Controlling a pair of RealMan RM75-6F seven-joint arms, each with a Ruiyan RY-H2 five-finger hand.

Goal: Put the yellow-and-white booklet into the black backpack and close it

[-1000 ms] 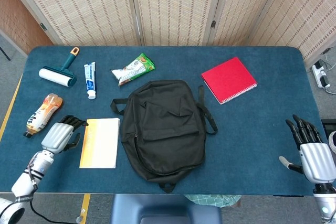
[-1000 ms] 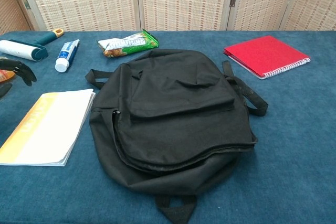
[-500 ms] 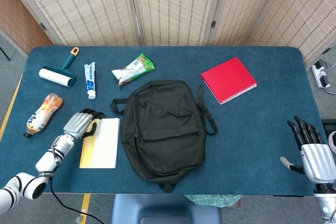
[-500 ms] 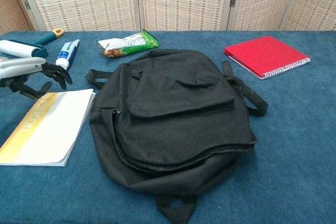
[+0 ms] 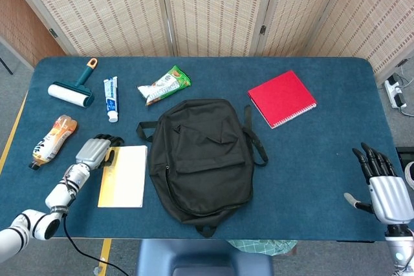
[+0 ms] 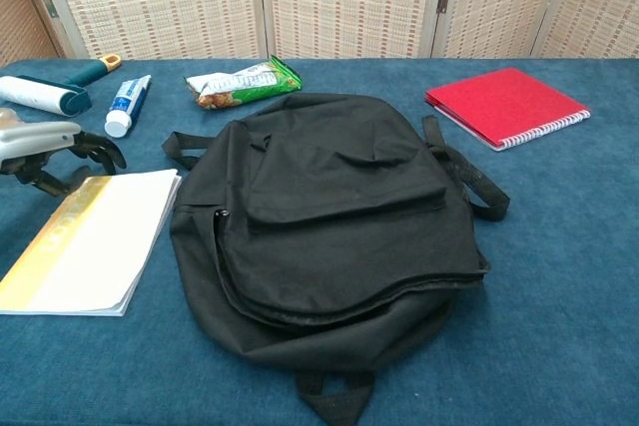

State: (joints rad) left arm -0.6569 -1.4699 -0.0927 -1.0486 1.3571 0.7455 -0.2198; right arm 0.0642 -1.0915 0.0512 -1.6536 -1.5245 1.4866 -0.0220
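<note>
The yellow-and-white booklet [image 5: 123, 176] [image 6: 92, 241] lies flat on the blue table, just left of the black backpack [image 5: 200, 156] [image 6: 329, 226]. The backpack lies flat with its zipper open along the near side. My left hand [image 5: 97, 150] [image 6: 48, 150] is down at the booklet's far left corner, fingers [image 6: 98, 150] curved downward and apart from the thumb, holding nothing. Whether it touches the corner is unclear. My right hand [image 5: 385, 189] stays at the table's near right edge, fingers spread, far from both objects; the chest view does not show it.
A lint roller [image 5: 72, 90], toothpaste tube [image 5: 111, 98] and snack packet [image 5: 164, 85] lie along the back left. An orange bottle [image 5: 52, 140] lies left of my left hand. A red spiral notebook [image 5: 282, 98] sits at the back right.
My left hand has swung from the table's left edge over to the booklet's far left corner, then settled slightly back to the left. The right hand has barely moved.
</note>
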